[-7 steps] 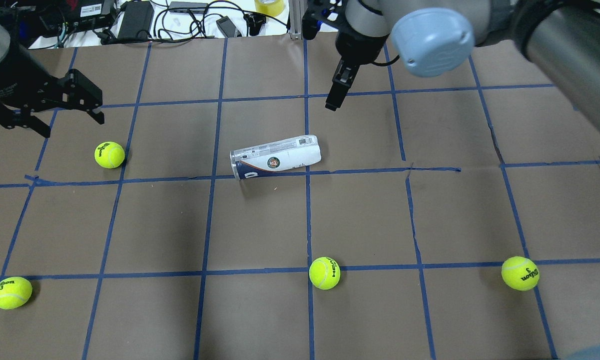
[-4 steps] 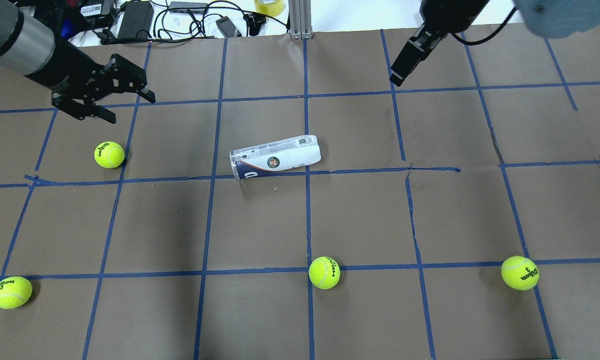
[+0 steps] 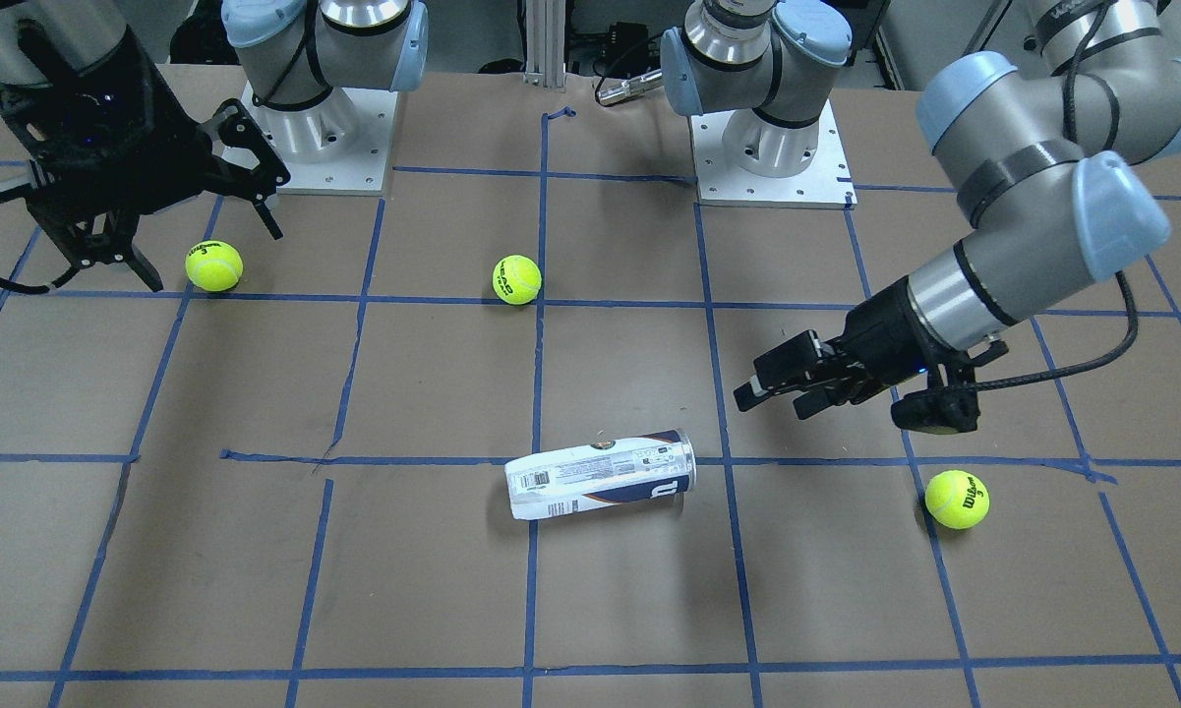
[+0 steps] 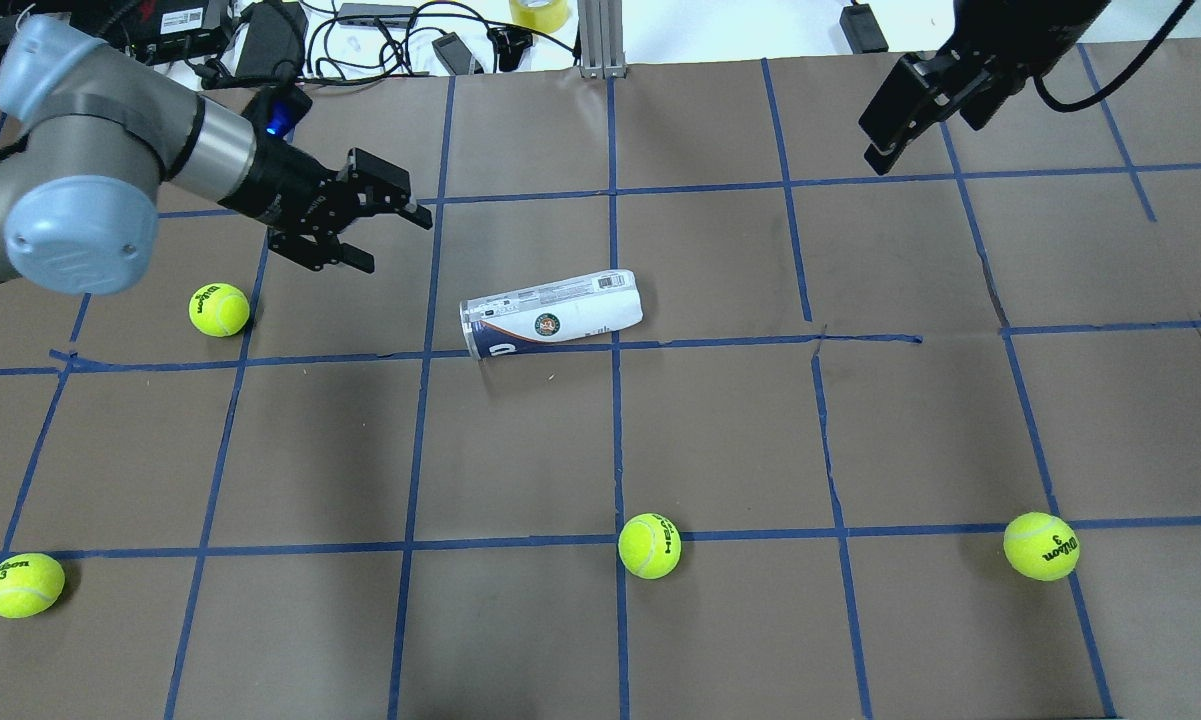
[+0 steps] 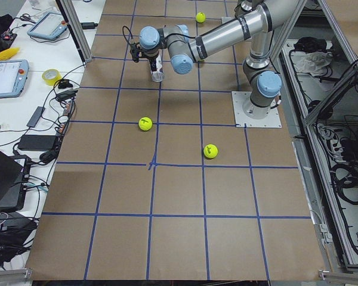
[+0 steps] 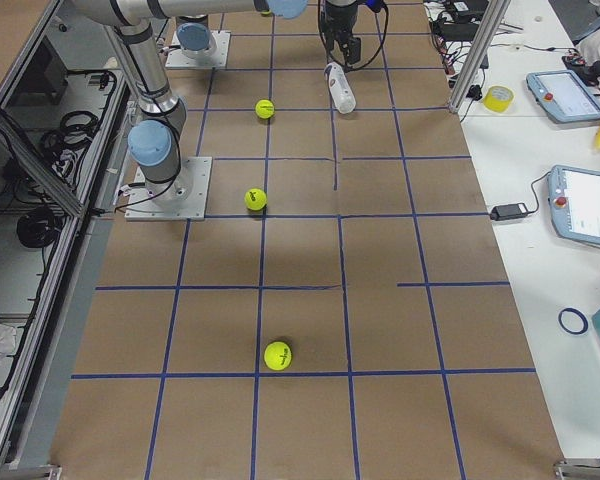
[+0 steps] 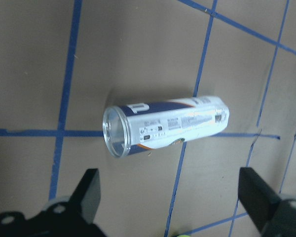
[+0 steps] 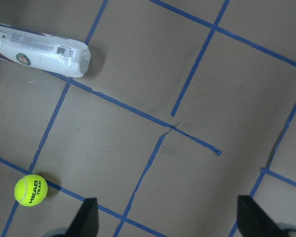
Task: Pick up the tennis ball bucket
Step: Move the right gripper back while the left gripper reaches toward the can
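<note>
1. Surface: table (image 4: 720,430) covered in brown paper with a blue tape grid.
2. Near left corner: one tennis ball (image 4: 23,585), resting alone.
3. Far left: second tennis ball (image 4: 219,309), lying just below and to the left of the left arm's wrist, not touched.
4. Left gripper (image 4: 401,245): jaws spread wide, nothing between them. It points toward the bucket and stands near its open end, without contact.
5. Centre: tennis ball bucket (image 4: 552,313) lies on its side on the table, label up, clear open mouth facing the robot's left. Its closed end crosses a lengthwise tape line, and its mouth rim meets a crosswise one. Neither gripper touches it.
6. Near centre: third tennis ball (image 4: 649,546), on a tape crossing, well apart from the bucket.
7. Right gripper (image 8: 170,222): jaws apart and empty, over the far right of the table, well apart from the bucket.
8. Near right: fourth tennis ball (image 4: 1041,546), untouched.
</note>
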Robot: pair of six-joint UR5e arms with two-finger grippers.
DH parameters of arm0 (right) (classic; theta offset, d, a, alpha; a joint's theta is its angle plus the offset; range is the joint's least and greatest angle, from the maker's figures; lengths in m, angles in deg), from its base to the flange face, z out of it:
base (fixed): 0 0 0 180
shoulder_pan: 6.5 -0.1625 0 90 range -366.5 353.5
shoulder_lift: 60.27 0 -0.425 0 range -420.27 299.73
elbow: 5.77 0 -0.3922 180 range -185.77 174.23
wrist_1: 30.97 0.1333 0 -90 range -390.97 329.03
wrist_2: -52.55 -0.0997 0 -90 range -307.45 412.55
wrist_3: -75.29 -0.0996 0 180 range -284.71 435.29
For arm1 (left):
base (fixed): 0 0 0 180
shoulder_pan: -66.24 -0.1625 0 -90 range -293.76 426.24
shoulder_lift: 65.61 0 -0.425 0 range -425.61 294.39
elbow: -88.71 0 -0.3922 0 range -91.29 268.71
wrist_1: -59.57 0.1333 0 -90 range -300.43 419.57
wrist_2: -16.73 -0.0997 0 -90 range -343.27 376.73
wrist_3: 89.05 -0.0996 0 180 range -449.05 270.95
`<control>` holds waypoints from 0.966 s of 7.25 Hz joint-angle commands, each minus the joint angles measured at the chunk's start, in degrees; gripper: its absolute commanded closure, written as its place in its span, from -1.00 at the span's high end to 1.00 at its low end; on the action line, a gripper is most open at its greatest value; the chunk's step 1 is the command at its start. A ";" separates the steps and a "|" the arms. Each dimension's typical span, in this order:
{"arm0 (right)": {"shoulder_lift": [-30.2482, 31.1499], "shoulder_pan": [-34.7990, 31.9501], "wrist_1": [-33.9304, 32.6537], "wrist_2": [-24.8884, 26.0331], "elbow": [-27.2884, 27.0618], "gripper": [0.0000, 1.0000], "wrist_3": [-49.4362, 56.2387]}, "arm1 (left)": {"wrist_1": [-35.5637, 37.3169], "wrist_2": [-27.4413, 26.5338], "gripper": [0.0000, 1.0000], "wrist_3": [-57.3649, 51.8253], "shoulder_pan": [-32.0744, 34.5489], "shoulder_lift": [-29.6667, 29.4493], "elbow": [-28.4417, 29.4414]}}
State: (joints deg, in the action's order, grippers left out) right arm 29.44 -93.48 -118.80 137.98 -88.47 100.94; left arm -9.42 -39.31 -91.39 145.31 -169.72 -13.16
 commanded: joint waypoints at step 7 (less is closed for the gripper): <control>1.43 -2.94 -4.09 10.89 -3.51 1.00 -17.39 | 8.43 3.62 1.00 0.14 3.64 -12.69 -1.66</control>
State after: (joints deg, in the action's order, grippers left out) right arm 30.76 -96.39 -122.53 147.01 -90.73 83.89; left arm -1.27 -37.94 -91.28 148.78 -181.29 -14.74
